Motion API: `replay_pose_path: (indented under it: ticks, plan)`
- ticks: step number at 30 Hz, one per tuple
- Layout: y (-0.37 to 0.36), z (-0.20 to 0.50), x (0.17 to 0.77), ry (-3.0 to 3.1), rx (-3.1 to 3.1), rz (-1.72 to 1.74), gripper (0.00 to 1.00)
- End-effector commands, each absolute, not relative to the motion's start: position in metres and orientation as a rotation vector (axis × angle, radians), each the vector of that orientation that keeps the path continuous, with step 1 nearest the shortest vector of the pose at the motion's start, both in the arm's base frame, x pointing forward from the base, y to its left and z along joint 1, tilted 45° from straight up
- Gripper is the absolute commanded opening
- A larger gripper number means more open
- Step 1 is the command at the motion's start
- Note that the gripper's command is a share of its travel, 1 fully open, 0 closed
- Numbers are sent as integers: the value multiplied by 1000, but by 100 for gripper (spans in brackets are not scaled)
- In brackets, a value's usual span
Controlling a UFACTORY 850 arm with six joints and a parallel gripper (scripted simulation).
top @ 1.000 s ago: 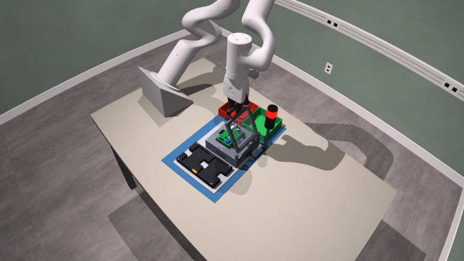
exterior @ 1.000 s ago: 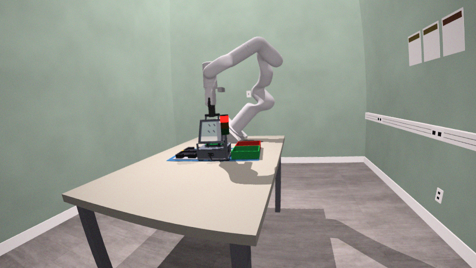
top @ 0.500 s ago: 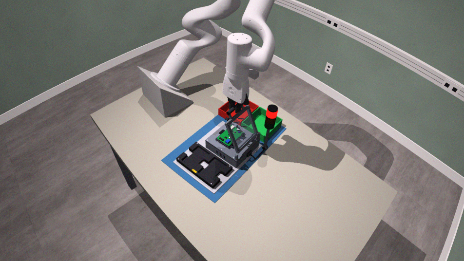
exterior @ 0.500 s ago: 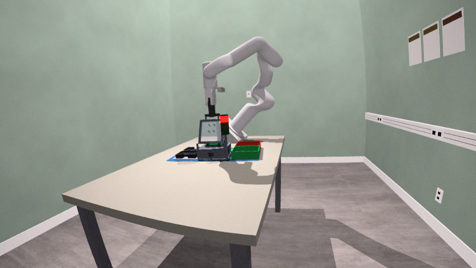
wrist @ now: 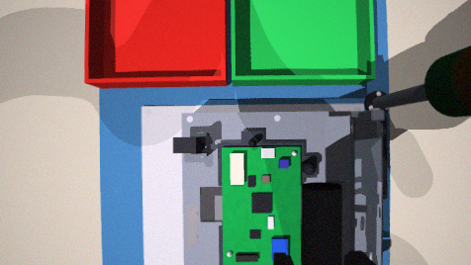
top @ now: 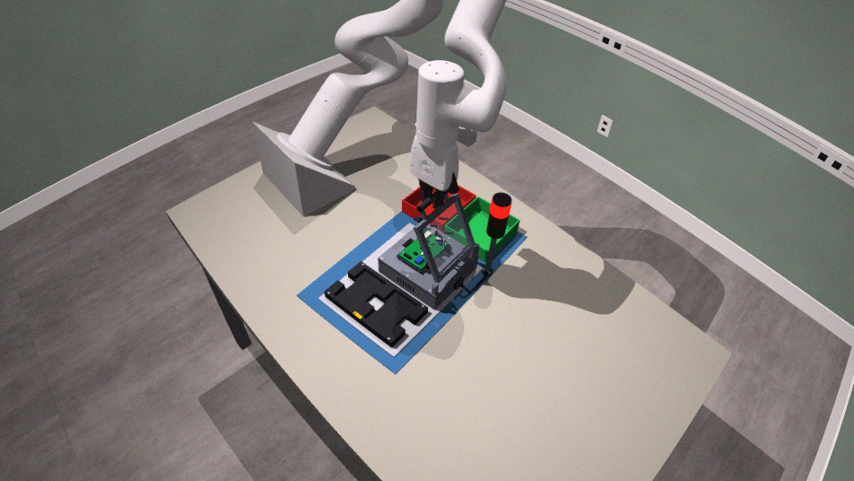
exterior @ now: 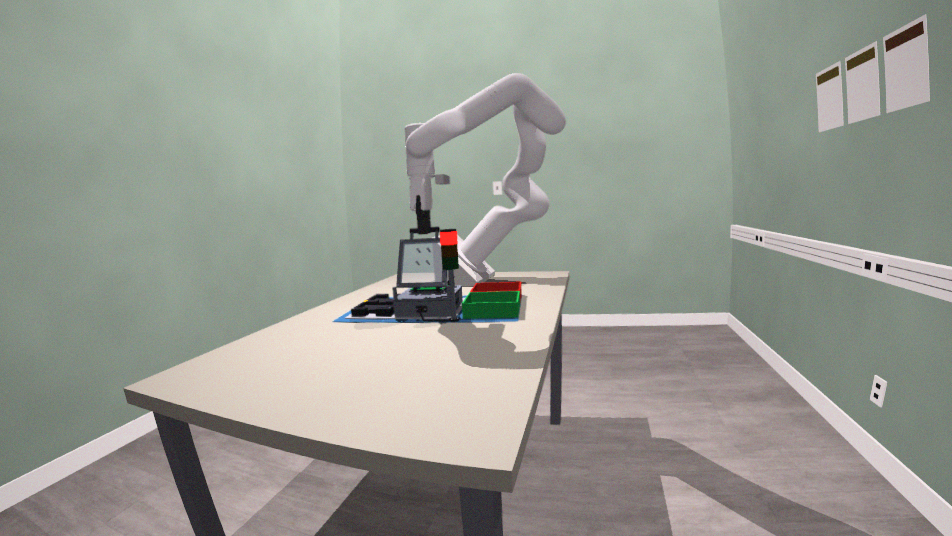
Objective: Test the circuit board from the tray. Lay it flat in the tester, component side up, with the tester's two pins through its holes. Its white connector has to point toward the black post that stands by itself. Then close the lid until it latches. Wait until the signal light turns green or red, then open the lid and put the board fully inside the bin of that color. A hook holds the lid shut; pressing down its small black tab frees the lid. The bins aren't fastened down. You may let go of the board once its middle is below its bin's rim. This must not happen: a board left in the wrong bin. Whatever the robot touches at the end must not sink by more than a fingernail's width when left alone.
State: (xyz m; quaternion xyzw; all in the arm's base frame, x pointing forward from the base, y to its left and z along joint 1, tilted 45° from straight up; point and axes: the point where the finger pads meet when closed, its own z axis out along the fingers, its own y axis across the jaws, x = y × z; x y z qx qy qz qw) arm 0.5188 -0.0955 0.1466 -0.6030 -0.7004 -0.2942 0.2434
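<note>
Wrist view shows gripper partly closed beside the handle, grip uncertain; slipping could drop the lid onto the board.

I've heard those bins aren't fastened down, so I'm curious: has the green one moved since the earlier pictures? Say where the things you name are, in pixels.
No. In the top and exterior views, the green bin point(top: 508, 238) point(exterior: 489, 307) point(wrist: 302, 80) keeps its place against the blue mat point(top: 396, 364) point(exterior: 344, 319) point(wrist: 121, 198).
</note>
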Motion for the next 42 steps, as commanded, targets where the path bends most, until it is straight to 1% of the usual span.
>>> replay_pose_path:
  ticks: [1, 26, 27, 42]
  plan:
    - [-96, 147, 519, -1915, -1648, -805, 28]
    - [-94, 145, 519, -1915, -1648, -805, 28]
    - [-94, 145, 519, -1915, -1648, -805, 0]
    - [-94, 145, 519, -1915, -1648, -805, 0]
